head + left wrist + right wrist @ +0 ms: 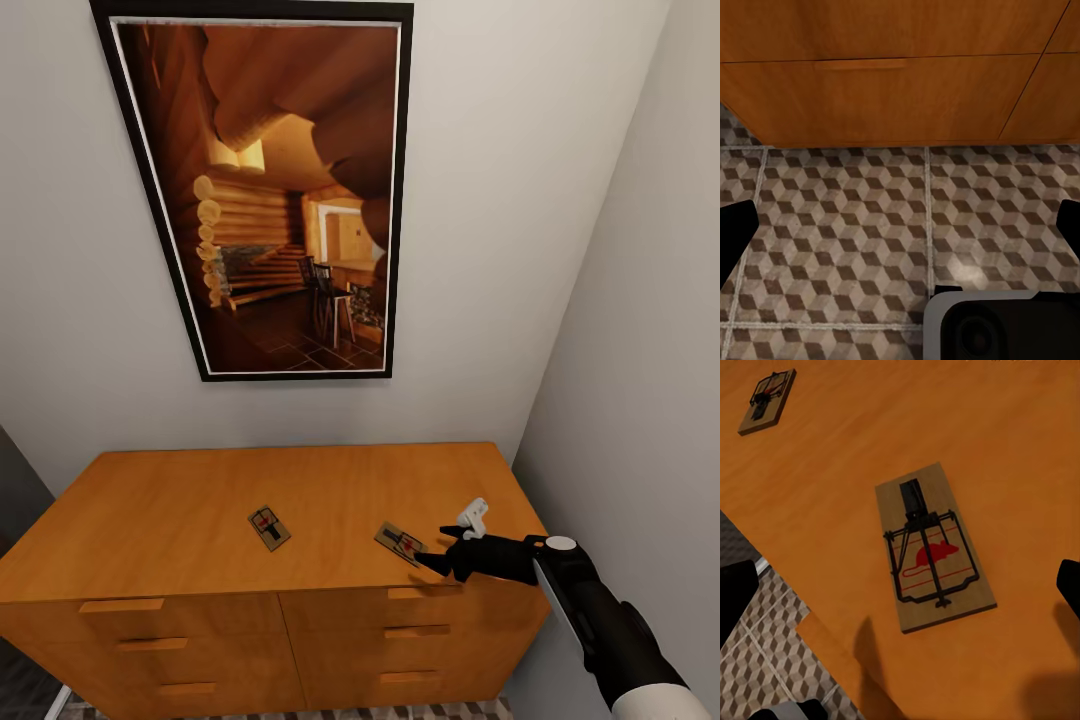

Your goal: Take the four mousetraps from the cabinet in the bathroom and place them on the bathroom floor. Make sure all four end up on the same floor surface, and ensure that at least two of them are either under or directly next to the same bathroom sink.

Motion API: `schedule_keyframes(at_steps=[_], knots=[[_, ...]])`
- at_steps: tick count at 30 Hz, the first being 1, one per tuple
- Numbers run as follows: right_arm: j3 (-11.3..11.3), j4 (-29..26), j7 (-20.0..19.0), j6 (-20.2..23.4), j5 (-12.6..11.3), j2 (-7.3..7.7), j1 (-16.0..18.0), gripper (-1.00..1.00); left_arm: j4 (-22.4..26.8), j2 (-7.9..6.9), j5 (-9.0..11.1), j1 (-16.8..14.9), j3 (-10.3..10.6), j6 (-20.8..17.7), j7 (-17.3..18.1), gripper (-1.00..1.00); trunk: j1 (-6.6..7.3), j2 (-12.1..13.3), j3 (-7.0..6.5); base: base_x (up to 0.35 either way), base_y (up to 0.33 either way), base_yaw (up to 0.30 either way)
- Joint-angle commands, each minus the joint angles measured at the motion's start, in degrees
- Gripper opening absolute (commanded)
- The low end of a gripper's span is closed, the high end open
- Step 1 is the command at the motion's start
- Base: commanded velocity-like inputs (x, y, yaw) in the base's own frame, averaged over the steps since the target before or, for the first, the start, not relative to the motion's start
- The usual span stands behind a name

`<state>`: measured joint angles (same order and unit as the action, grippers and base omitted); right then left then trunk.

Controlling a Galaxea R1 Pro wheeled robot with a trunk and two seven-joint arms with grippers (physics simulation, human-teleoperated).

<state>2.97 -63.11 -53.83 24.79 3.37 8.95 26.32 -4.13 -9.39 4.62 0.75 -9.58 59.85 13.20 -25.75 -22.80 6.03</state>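
Two mousetraps lie flat on the top of the orange-brown cabinet (pixel 300 490), well apart from each other. The left mousetrap (pixel 269 527) sits near the middle of the top; the right mousetrap (pixel 401 543) lies close to the front edge, above the right-hand drawers. In the right wrist view the nearer trap (pixel 934 547) shows its tan board, dark wire parts and a red mouse mark, while the farther one (pixel 768 400) is small at the corner of the picture.

The right gripper (pixel 440 555) hangs just beside the right mousetrap, at the cabinet's front edge — its black fingertips (pixel 432 564) point toward the trap without clearly touching it. Its jaws stand apart (in the right wrist view each dark finger sits at an opposite edge of the picture, with the trap between them and nothing clamped).

The left gripper (pixel 900 232) is low, facing the bottom drawer fronts and the bathroom floor (pixel 855 225) with its brown-and-beige cube tiles and light grout lines. Its jaws are also wide apart, holding nothing.

On the white wall above the cabinet hangs a black-framed picture (pixel 290 200) of a log-cabin interior.
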Motion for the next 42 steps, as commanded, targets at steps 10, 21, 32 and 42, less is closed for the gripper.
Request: schedule_keyframes(at_steps=[10,21,32,42], knots=[[0.0,0.1,-0.2,0.3,0.3,-0.03,0.3,1.00,-0.1,-0.02,0.5,0.0,-0.2,0.2,0.6,1.00,-0.04,-0.1,0.11,0.000,0.000,0.000],[0.0,0.8,-0.2,0.3,0.3,-0.07,0.7,1.00,-0.1,-0.03,0.5,0.0,-0.2,0.2,0.6,1.00,-0.04,-0.1,0.11,0.000,0.000,0.000],[0.0,1.4,-0.4,0.3,0.3,-0.07,0.8,1.00,-0.1,-0.04,0.5,0.0,-0.2,0.2,0.6,1.00,-0.04,-0.1,0.11,0.000,0.000,0.000],[0.0,2.3,-0.6,0.1,0.2,-0.07,1.0,1.00,-0.1,-0.02,0.5,0.0,-0.2,0.2,0.6,1.00,-0.04,-0.1,0.11,0.000,0.000,0.000]])
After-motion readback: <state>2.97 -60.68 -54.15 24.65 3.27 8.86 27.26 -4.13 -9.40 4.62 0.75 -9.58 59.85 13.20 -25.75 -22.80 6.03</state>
